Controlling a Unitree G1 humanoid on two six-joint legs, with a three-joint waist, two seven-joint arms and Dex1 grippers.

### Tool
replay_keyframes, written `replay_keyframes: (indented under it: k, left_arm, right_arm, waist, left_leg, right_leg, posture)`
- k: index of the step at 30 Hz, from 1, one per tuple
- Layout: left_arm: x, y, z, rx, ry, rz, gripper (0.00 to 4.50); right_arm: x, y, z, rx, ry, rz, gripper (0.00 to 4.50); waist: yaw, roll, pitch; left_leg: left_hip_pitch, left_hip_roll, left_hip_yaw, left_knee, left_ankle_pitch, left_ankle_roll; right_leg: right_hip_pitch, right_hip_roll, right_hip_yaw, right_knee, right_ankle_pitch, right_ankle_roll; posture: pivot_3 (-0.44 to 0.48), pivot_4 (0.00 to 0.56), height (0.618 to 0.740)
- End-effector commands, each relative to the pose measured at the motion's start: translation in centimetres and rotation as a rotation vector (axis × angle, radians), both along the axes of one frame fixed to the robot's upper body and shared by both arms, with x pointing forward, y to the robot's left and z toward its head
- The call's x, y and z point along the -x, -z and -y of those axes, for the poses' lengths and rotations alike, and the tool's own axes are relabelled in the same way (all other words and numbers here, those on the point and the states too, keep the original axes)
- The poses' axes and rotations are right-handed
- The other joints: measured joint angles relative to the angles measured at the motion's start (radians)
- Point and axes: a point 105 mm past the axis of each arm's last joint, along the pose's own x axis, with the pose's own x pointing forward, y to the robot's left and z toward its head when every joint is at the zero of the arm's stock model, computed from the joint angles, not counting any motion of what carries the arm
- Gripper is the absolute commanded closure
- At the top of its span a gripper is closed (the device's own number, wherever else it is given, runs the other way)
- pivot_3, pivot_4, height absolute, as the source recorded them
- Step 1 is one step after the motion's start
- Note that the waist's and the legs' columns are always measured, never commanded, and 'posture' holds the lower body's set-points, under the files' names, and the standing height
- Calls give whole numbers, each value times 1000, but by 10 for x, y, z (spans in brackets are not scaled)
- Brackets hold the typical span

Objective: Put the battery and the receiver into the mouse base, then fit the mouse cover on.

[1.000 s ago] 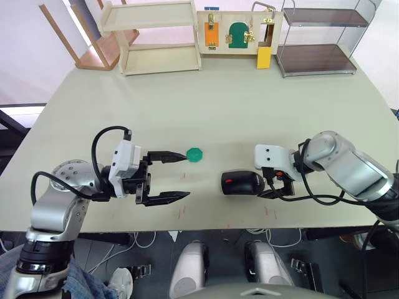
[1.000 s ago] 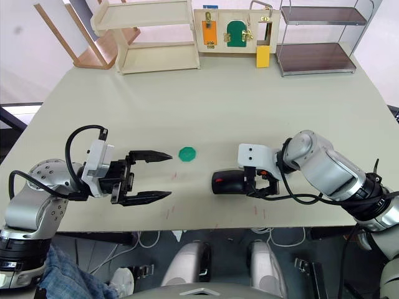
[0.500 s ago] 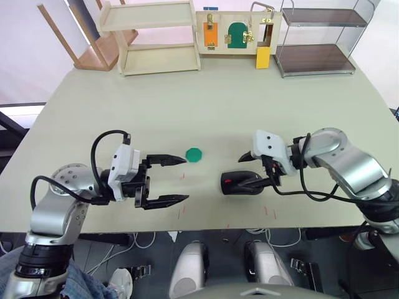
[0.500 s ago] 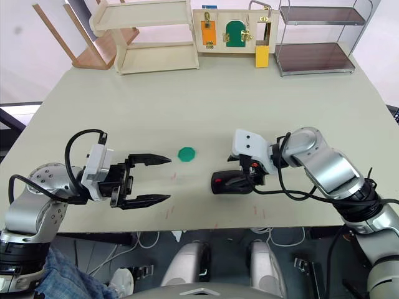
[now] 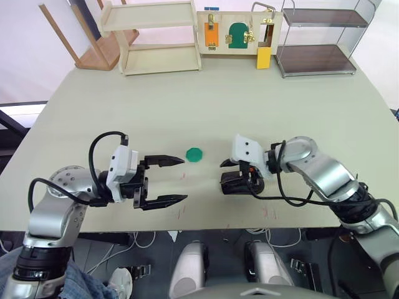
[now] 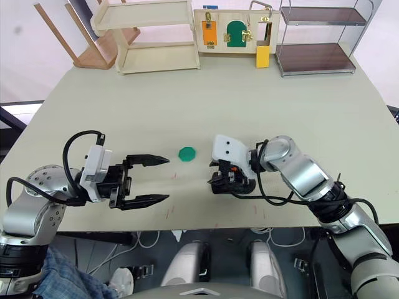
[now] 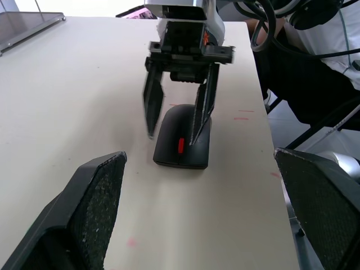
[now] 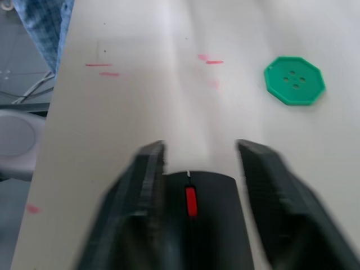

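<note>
— While the right gripper (image 5: 239,173) straddles the mouse near the tabletop's front edge, what else sits on that table?

— A green disc (image 5: 194,154) lies just beyond the mouse (image 7: 183,136), toward the left arm, apart from both grippers. Along the far edge stand a pale wooden shelf (image 5: 156,37), a board with coloured latches and doors (image 5: 237,32) and a clear-sided rack with dark shelves (image 5: 318,38). Faint red marks dot the surface near the front edge.

— Is the right gripper holding the mouse?

— Its fingers are spread, one on each side of the black body. From the left wrist camera one finger (image 7: 203,107) lies against the mouse's side and the other hangs clear of it, so it is not clamped.

— And the left gripper (image 5: 169,180)?

— Wide open, fingers parted, empty, hovering near the front edge and pointing toward the mouse, well apart from it. Nothing stands between them but the green disc.

— Which part of the mouse is showing?

— A closed black top with a red patch toward its front end. Whether that is the cover seated on the base cannot be told. From the head camera the right gripper's white housing hides much of it. Past the table edge, in the left wrist camera, a person's dark clothing is cut off by the frame.
</note>
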Motion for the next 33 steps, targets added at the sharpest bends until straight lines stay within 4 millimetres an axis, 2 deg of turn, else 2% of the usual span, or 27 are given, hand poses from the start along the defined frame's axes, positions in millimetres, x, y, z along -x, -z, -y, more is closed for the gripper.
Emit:
replay_keyframes:
  k: [1,10,15,18,22,25,30,33]
  left_arm:
    - [4,-11,0,-4,10,50,0]
    - [4,-11,0,-8,9,46,0]
    - [3,-10,0,-10,5,47,0]
    - [3,-10,0,-9,4,47,0]
    - [3,-10,0,-8,-2,52,0]
    - [3,-11,0,-9,-5,55,0]
    - [2,-9,1,-4,-6,61,0]
    - [1,-10,3,5,-6,70,0]
  right_arm:
    - [0,-10,-5,-7,-23,61,3175]
    - [-1,8,-1,70,-6,34,3175]
    - [-7,28,12,203,48,16,3175]
    - [-4,33,15,232,46,4,3175]
    - [-10,29,10,191,67,32,3175]
    - [-12,5,2,24,63,58,3175]
    - [-8,-10,11,-87,72,40,3175]
    - [-7,-23,16,-213,64,39,3175]
  waist:
    - [0,0,0]
    - [0,0,0]
    - [0,0,0]
    - [3,0,0]
    - [3,-1,0]
    - [2,-1,0]
    - [2,-1,0]
    - [1,-1,0]
  left_leg:
    - [0,0,0,0,0,0]
    - [0,0,0,0,0,0]
    - [0,0,0,0,0,0]
    - [0,0,0,0,0,0]
    - [1,0,0,1,0,0]
    - [1,0,0,1,0,0]
    - [0,0,-1,0,0,0]
    - [0,0,-1,0,0,0]
  right_leg:
    - [0,0,0,0,0,0]
    - [0,0,0,0,0,0]
    - [0,0,0,0,0,0]
    - [0,0,0,0,0,0]
    - [1,-1,0,0,0,0]
    - [1,0,0,0,0,0]
    - [1,0,-1,0,0,0]
    - [1,0,-1,-1,0,0]
  posture:
    - [0,150,740]
    - [0,150,740]
    - [0,150,740]
    - [0,150,740]
    - [0,150,740]
    - [0,150,740]
    - [0,150,740]
    - [0,150,740]
